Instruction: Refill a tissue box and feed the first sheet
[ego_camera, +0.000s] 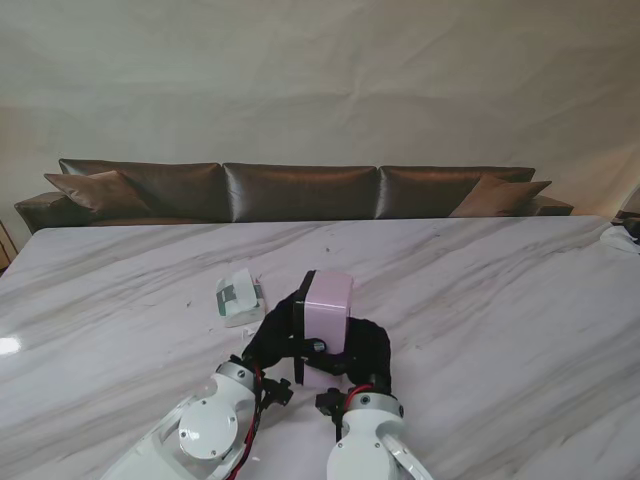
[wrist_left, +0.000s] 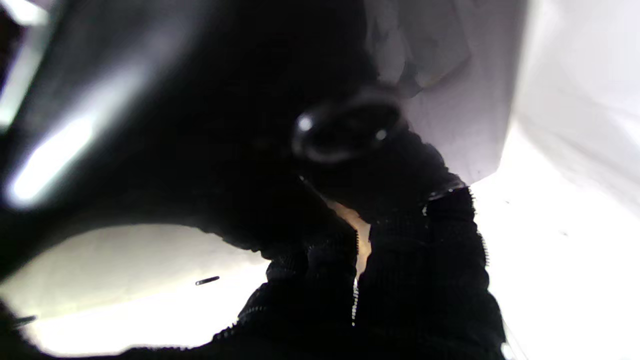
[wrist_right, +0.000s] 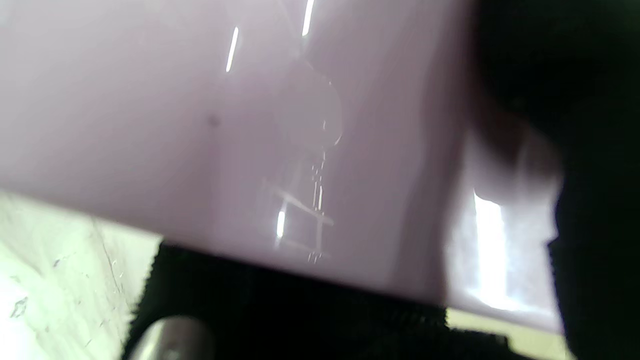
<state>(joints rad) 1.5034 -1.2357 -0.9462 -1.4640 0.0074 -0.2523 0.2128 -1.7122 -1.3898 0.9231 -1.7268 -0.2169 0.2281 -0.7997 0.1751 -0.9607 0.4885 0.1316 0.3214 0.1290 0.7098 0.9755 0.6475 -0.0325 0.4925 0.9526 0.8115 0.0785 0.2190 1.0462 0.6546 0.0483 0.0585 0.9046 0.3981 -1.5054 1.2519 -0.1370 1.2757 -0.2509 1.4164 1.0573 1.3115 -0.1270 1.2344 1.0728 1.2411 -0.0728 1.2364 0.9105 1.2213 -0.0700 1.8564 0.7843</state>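
Near the marble table's (ego_camera: 480, 300) front edge, one pink tissue box (ego_camera: 327, 305) is gripped between two black-gloved hands, left hand (ego_camera: 268, 340) and right hand (ego_camera: 372, 350); one tissue pack (ego_camera: 240, 297) lies just left.

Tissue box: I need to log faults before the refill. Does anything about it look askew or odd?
Yes. The pink tissue box is not flat on the table; it is tipped on edge between left hand and right hand. No damage visible.
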